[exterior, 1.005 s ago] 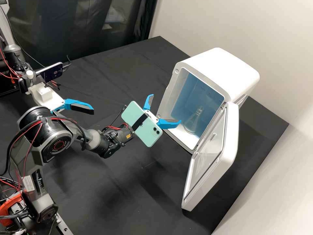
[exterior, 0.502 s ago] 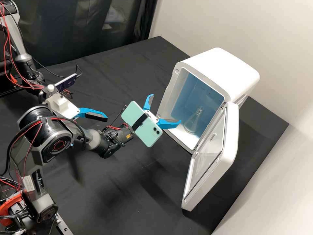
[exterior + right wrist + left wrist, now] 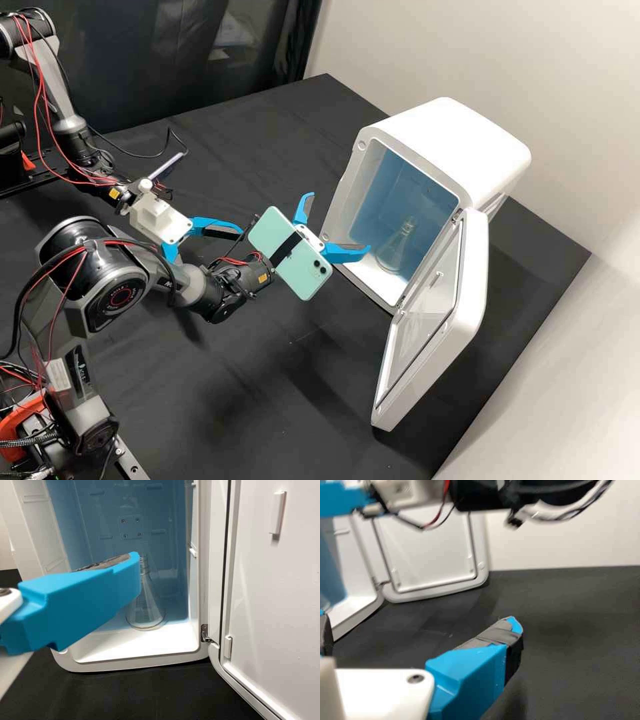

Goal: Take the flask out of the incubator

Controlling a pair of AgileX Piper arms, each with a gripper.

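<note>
- Incubator [image 3: 460, 143]: white, blue inside, stands upright toward the far right of the black tabletop [image 3: 267, 373], close to the wall.
- Door [image 3: 433, 313] swung wide open, hinged on the right side of the opening, its lower edge near the tabletop.
- Flask [image 3: 397, 250]: clear, conical, upright on the incubator floor, toward the back of the chamber. Nothing is touching it.
- Right gripper [image 3: 337, 223]: released, blue fingers spread wide, poised just in front of the open chamber at its left rim, not past the threshold. In the right wrist view one finger crosses in front of the flask [image 3: 147, 612] neck; the flask is well apart from it, deeper inside.
- Mint-green phone [image 3: 290, 253] strapped to the right arm's wrist, just behind the gripper.
- Left gripper [image 3: 203, 241]: released, holding nothing, hanging above the tabletop right behind the right arm's wrist, well away from the incubator. Its wrist view looks under the right arm toward the open door [image 3: 435, 555].
</note>
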